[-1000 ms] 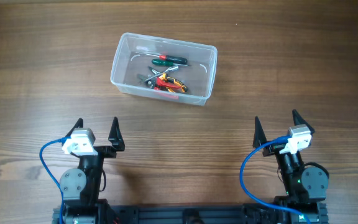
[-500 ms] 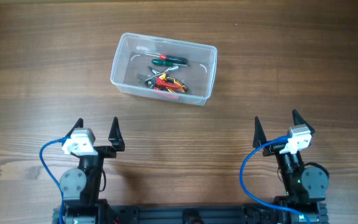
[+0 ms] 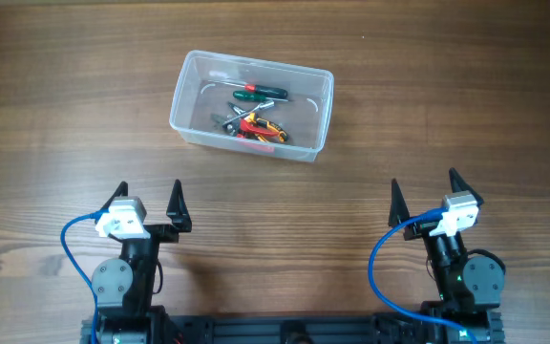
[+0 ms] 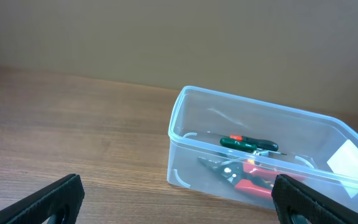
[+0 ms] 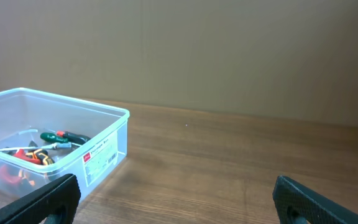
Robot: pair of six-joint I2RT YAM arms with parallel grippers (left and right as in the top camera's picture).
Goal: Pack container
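The clear plastic container (image 3: 181, 96) stands on the wooden table, far centre-left. It holds a green-handled screwdriver (image 3: 261, 93) and red and yellow-handled pliers (image 3: 256, 129). It also shows in the left wrist view (image 4: 179, 124) and the right wrist view (image 5: 114, 134). My left gripper (image 3: 148, 203) is open and empty near the front left, well short of the container. My right gripper (image 3: 426, 194) is open and empty near the front right. Both sets of jaws show wide apart in the left wrist view (image 4: 179, 196) and the right wrist view (image 5: 179, 196).
The container has a white label (image 5: 98, 158) on its side wall. Bare wooden tabletop (image 3: 285, 210) lies between the grippers and the container. A plain tan wall stands behind the table in the wrist views.
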